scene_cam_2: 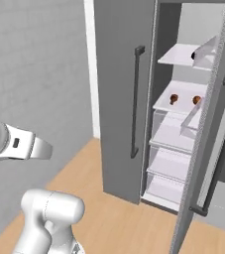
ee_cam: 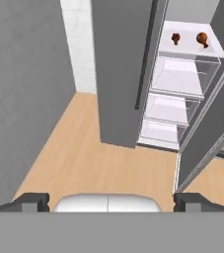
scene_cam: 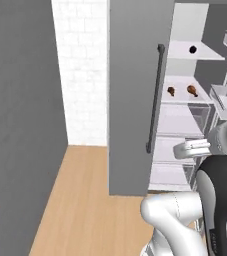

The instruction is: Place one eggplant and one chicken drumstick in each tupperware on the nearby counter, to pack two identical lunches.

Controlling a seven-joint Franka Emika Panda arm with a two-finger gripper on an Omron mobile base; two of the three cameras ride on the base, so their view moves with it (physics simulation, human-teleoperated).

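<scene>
Left base view: nearest the camera the white arm (scene_cam: pixel 185 220) is seen at lower right, rising before an open fridge. The closed grey fridge door (scene_cam: pixel 135 95) with its dark bar handle (scene_cam: pixel 155 100) takes the middle. Past it, two chicken drumsticks (scene_cam: pixel 181 91) are seen on a white middle shelf (scene_cam: pixel 185 97), apart from each other. One dark object, probably an eggplant (scene_cam: pixel 192 49), sits on the shelf above; too small to confirm.

Right base view: the arm's white base link is nearest, lower left. The drumsticks are seen on the same shelf, one left, one right, well apart. The opened door's edge (scene_cam_2: pixel 208 129) crosses in front at right. A dark spot on the upper shelf is partly hidden behind a door bin.

Hand view: the gripper (ee_cam: pixel 111 201) is seen at the bottom, finger tips (ee_cam: pixel 32 201) set far apart, jaws fully wide, nothing held or touched. Wooden floor (ee_cam: pixel 93 158) lies below; the fridge is well ahead, drumsticks at upper right.

Judged step: reaching into the fridge for a first item. The hand should be brought up to shelf height, kept clear of the opened door's edge and bins, and closed across a drumstick's thick end. No tupperware or counter is seen yet.
</scene>
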